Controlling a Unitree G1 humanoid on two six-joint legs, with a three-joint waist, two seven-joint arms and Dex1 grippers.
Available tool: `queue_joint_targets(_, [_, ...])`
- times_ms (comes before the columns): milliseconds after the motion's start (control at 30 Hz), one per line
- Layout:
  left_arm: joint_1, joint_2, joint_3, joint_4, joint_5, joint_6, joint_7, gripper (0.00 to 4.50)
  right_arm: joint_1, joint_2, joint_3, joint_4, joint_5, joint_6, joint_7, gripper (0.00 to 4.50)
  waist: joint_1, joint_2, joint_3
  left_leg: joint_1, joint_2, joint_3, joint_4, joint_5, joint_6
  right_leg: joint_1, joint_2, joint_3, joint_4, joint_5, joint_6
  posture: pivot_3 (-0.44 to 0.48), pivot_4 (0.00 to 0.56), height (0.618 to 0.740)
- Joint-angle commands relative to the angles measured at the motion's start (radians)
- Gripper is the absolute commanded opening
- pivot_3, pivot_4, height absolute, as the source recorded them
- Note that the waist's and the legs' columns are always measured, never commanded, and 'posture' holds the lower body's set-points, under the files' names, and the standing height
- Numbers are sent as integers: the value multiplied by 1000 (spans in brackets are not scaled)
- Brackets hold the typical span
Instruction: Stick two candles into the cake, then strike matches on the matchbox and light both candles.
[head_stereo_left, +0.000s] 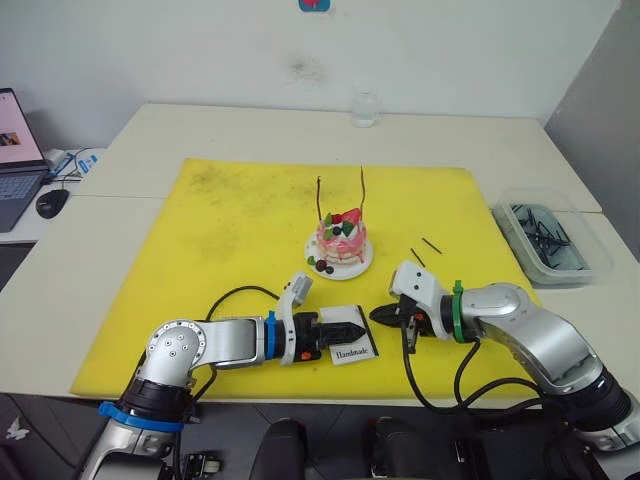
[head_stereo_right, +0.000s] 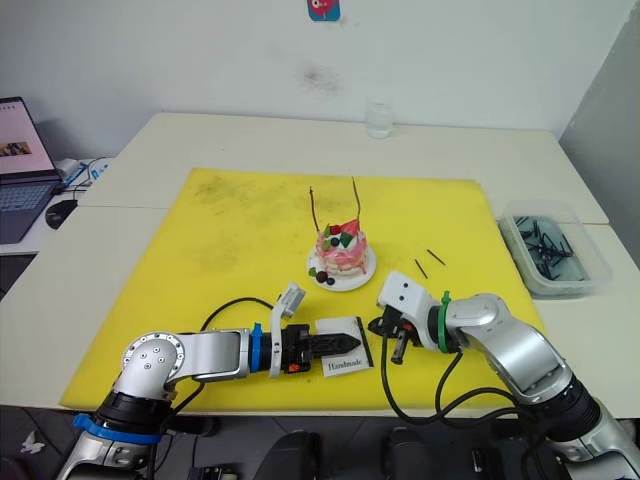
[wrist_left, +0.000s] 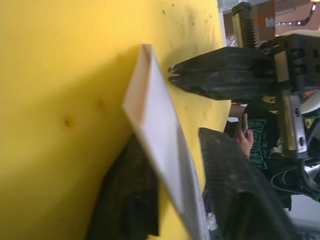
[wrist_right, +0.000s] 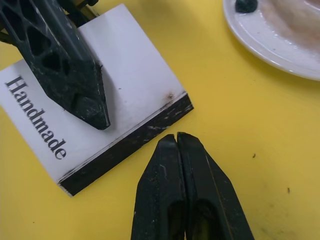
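The pink cake (head_stereo_left: 340, 235) sits on its white plate (head_stereo_left: 360, 266) at the middle of the yellow mat (head_stereo_left: 230, 220). Two thin candles (head_stereo_left: 318, 202) (head_stereo_left: 362, 190) stand upright in it, unlit. Near the mat's front edge lies the white matchbox (head_stereo_left: 352, 347), with my left gripper (head_stereo_left: 350, 327) closing on it, one finger above and one below. My right gripper (wrist_right: 176, 137) is shut, its tips just off the box's black striking strip (wrist_right: 130, 147). I cannot tell whether a match is pinched between them. Two loose matches (head_stereo_left: 432, 244) (head_stereo_left: 417, 257) lie right of the cake.
A clear plastic bin (head_stereo_left: 592, 262) holding dark sticks stands at the table's right edge. A glass (head_stereo_left: 365, 108) is at the back. A laptop (head_stereo_left: 15, 160) and mouse (head_stereo_left: 50, 203) rest on the table to the far left.
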Motion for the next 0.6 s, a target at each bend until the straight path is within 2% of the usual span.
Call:
queue_joint_targets(33, [5,5,11,-15,27,12,-14,67,-1,-7,-47,-42,11,0,-10,0,0,0,0,0,0,0,0,0,0,0,0,0,0,0,0,0,150,740])
queue_joint_targets(267, [-20,14,20,-46,81,26,-99,24,24,-15,-131,-63,43,28,-29,0,0,0,0,0,0,0,0,0,0,0,0,0,0,0,0,0,150,740])
queue_joint_targets(400, [-81,59,20,-93,108,70,-259,24,46,-30,-198,-84,73,46,-34,0,0,0,0,-1,0,-1,0,0,0,-1,0,-1,0,0,0,0,150,740])
queue_joint_targets(600, [-127,100,-21,-97,260,89,-449,24,96,-43,-266,-117,131,68,-29,0,-1,0,0,-1,0,0,-1,0,0,-1,1,0,-2,-1,-1,0,150,740])
